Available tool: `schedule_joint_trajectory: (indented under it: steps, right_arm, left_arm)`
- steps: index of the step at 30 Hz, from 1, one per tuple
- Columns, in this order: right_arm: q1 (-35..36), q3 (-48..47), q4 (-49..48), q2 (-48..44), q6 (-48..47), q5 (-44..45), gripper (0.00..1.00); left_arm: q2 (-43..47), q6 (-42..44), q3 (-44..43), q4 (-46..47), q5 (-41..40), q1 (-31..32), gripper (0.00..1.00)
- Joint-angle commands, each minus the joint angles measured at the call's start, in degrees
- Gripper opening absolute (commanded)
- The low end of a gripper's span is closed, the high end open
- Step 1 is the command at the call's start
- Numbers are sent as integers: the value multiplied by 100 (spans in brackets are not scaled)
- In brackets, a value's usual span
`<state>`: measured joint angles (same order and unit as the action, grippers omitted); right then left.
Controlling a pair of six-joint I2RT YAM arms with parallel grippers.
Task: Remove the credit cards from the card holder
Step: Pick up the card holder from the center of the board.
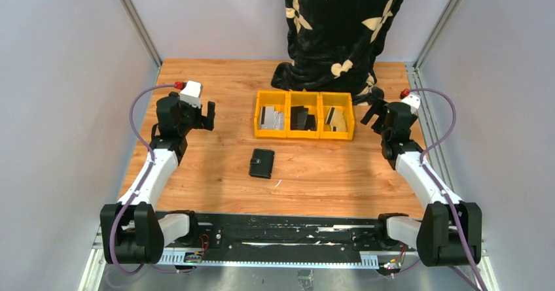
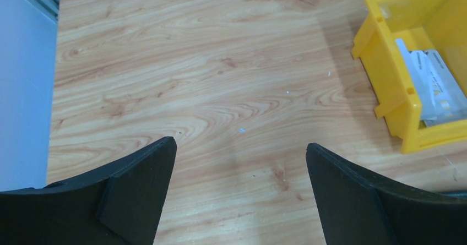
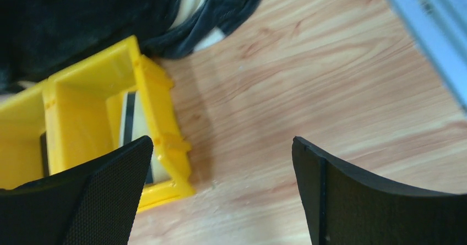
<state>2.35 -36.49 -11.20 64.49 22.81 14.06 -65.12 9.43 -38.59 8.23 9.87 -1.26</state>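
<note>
Nothing is out yet: my left jaws stand apart and empty, the holder lies shut and flat on the surface between both jaws and nearer my bases, long axis pointing away toward the bins, cards unseen, and my right jaws gape empty.

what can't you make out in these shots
- Top view: the small black folding card holder lies shut, so any cards inside are hidden.
- Top view: contents of the three yellow plastic bins are too small to identify.
- Left wrist view: card holder mostly hidden, only an edge showing; right wrist view: card holder out of frame.
</note>
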Motion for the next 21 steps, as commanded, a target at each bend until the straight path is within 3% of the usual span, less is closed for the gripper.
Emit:
schedule_joint_trajectory:
  steps: [1, 6, 11, 21]
  right_arm:
    - [469, -726, 1828, 345, 477, -753, 100]
    - [2283, -903, 2217, 436, 322, 212, 100]
    - [3889, -1274, 2362, 1057, 848, 806, 99]
    - [5645, -2781, 2324, 3446, 1127, 751, 100]
  left_arm:
    - [-105, 222, -581, -1653, 580, -121, 100]
    - [-121, 129, -829, -2014, 554, -133, 100]
    - [-59, 137, -1028, -2427, 524, -137, 100]
    - [179, 90, -1002, -2708, 626, -136, 100]
